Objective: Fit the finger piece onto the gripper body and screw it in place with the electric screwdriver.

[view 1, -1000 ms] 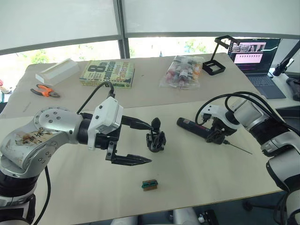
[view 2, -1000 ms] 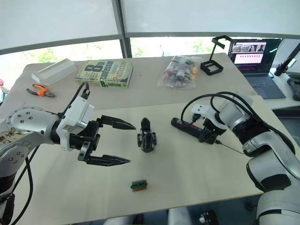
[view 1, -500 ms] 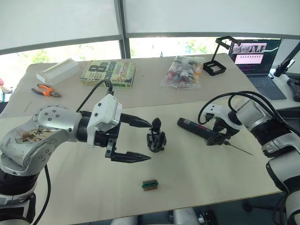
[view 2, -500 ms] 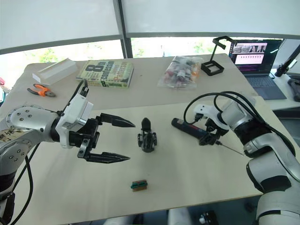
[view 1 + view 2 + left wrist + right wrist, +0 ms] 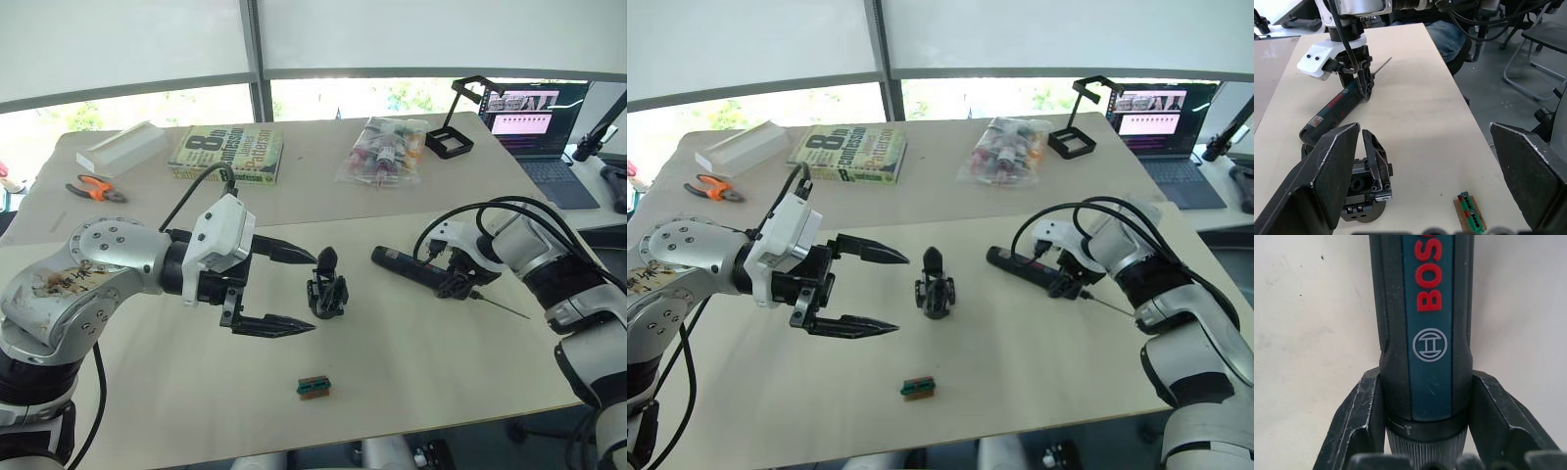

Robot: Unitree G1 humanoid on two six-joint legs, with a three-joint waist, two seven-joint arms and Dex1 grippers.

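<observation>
On the pale surface (image 5: 411, 362), the head views put the gripper body (image 5: 326, 292) near the middle, its pointed finger upright. Whether the finger piece is already mounted on it I cannot tell. The left pincer (image 5: 294, 291) hangs just at its nine o'clock, prongs spread wide, and has barely shifted over the last second. At three o'clock of the body lies the electric screwdriver (image 5: 409, 268), flat, bit aimed toward four o'clock. The right pincer (image 5: 1068, 278) has stayed over its bit end through that second, while the tool itself has not moved. A small green-brown block (image 5: 313, 386) sits at six o'clock; a book (image 5: 226, 153) and orange pliers (image 5: 90, 188) lie far off toward eleven and ten.

The left wrist view looks between its own wide-apart prongs (image 5: 1332, 171) at the body (image 5: 1369, 183), with the block (image 5: 1470, 214) beside it and the screwdriver (image 5: 1334, 111) beyond under the other pincer.

The right wrist view shows two prongs (image 5: 1359, 426) pressed against either side of the screwdriver's barrel (image 5: 1425, 328), just above the collar; it looks clamped. I judge the lift of the tool comes next.
</observation>
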